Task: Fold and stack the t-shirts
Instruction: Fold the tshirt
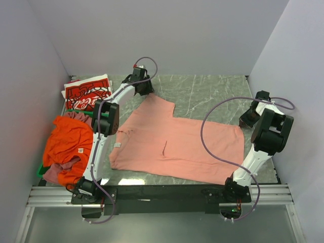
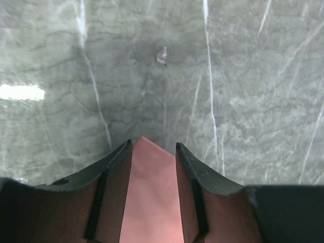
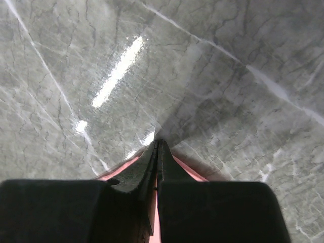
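Salmon-pink t-shirt (image 1: 177,147) lies partly folded mid-tabletop (image 1: 212,93) in the top view. Red Coca-Cola tee (image 1: 87,93) and orange tee (image 1: 68,142) are heaped at the left. Left gripper (image 1: 143,87) is at the pink shirt's far sleeve, right gripper (image 1: 248,120) at its right edge.
Left wrist: jaws about half open, pink corner lying between them.
Right wrist: jaws fully closed, pinching the pink edge.

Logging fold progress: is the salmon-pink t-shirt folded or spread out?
Partly folded: the salmon-pink t-shirt lies across the table, one sleeve sticking out, its near side folded over onto the body.
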